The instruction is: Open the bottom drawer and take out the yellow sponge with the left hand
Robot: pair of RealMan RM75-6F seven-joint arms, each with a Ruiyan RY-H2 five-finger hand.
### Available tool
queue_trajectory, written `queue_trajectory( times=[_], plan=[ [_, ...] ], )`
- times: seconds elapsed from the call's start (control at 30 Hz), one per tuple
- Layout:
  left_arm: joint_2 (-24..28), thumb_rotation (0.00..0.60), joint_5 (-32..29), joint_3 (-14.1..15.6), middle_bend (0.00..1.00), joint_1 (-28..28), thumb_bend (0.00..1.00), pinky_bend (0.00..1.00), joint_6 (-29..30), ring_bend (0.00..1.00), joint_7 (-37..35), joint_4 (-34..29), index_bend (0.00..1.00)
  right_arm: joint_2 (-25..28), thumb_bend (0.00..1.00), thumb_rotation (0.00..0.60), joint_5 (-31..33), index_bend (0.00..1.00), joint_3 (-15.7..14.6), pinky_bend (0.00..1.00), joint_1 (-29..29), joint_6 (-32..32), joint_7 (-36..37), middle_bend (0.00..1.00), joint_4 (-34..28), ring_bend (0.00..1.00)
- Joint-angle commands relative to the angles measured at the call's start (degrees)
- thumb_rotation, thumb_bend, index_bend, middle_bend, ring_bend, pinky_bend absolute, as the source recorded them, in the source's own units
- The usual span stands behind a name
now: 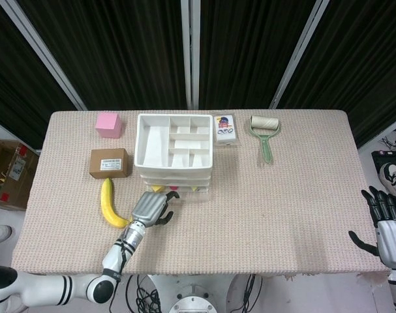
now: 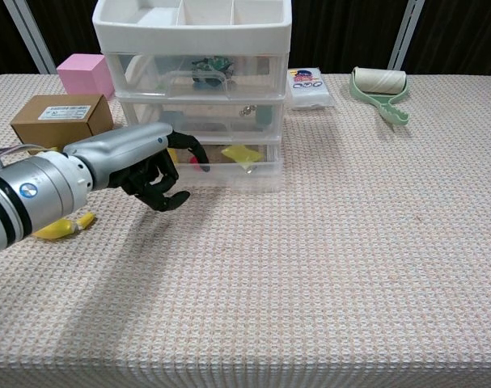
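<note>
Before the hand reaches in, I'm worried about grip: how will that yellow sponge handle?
The yellow sponge looks small and thin, so probably light. It lies loose in the drawer, so a nudge may slide it. Likely squashy.

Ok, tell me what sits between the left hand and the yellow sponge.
In the chest view, the drawer's clear front wall and a small red thing lie between the left hand and the yellow sponge.

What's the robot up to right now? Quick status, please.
Left hand hooked on the bottom drawer, which is part open. Yellow sponge inside, untouched. Right hand open, idle off the table edge. Nothing blocking.
</note>
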Motion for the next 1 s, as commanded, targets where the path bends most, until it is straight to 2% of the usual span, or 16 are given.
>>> queue_trajectory(
  times=[0.03,0.37,0.7,0.9,1.0],
  plan=[
    [1.92,0.600,-0.70,-0.09,0.84,-0.01,0.42,1.00,-1.77,0.97,-1.07,-2.55,0.35,0.01,0.12,0.600,0.00,0.00,0.02,0.00,0.02,-0.02,-0.04,0.00,-0.07,0.00],
    [6.79,0.600,-1.67,1.38,0.84,0.41,0.42,1.00,-5.78,0.97,-4.13,-9.82,0.35,0.03,0.12,0.600,-0.01,0.00,-0.04,0.00,-0.03,-0.01,-0.15,0.00,-0.13,0.00],
    [8.80,0.600,-0.34,2.67,0.83,-0.28,0.42,1.00,-7.95,0.97,-5.17,-12.43,0.34,0.08,0.12,0.600,-0.16,0.00,-0.02,0.00,-0.22,0.43,0.05,0.00,-0.22,0.00],
    [10.51,0.600,1.25,2.60,0.83,-0.18,0.39,1.00,-6.96,0.97,-5.49,-14.54,0.20,0.36,0.12,0.600,-0.29,0.00,-0.06,0.00,-0.40,0.74,1.19,0.00,-0.27,0.00],
    [11.90,0.600,2.23,2.87,0.83,-0.19,0.39,1.00,-6.42,0.96,-4.87,-16.13,0.18,0.49,0.12,0.600,-0.31,0.00,-0.03,0.00,-0.48,0.91,1.80,0.00,-0.09,0.00]
  ],
)
